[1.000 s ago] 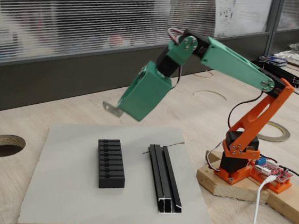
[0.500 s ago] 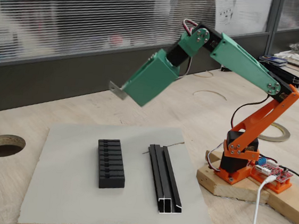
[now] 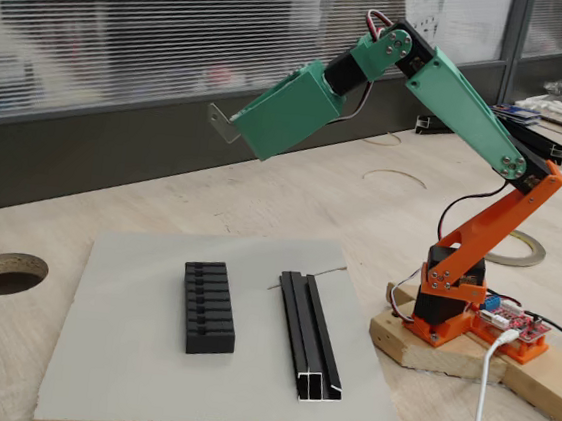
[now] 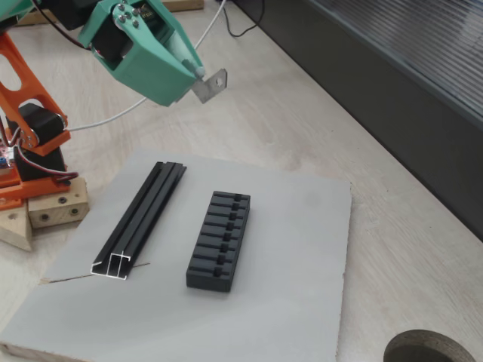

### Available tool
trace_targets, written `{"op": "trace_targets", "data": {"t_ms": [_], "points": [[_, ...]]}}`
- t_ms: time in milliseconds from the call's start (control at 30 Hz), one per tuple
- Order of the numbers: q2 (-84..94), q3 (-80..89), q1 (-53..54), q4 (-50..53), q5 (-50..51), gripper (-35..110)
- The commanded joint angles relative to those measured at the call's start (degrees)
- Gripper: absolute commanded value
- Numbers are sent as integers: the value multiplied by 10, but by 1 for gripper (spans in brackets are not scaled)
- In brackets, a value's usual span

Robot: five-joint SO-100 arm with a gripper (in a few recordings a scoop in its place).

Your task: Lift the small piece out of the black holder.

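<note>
A: Two black items lie on the grey board. Nearest its front edge is the open end of the long channelled rail, which runs back toward the far edge on the side closer to the arm's base. Beside it, well apart and roughly parallel, sits the black holder, about mid-board.

B: Is the holder still loaded?

A: From either fixed view its slots look vacant. The small piece is up in the air, at the tip of the gripper, high above the board and clear of everything on it.

B: State of the jaws?

A: Pressed onto one end of the small piece, as far as can be judged. The green housing hides the fingers themselves, but the bracket projects rigidly from the tip with nothing under it, so a pinch is the only support available. The free end, with its hole, points away from the arm.

B: Why held that high?

A: Probable reason: clearance. At that height the bracket cannot snag the ridges on the holder or strike the rail. The arm's upper link slopes up from the orange shoulder, and the wrist section tilts back down toward the window side of the wooden tabletop.

B: Task status?

A: Extraction appears complete. The remaining risk is slippage, since a thin metal tab gripped at one end offers little contact area.
</note>
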Motion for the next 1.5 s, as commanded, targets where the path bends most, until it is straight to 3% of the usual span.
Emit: {"op": "trace_targets", "data": {"t_ms": [0,1467], "points": [[17,-17,0,-3,0,6],[7,-9,0,2,2,7]]}}
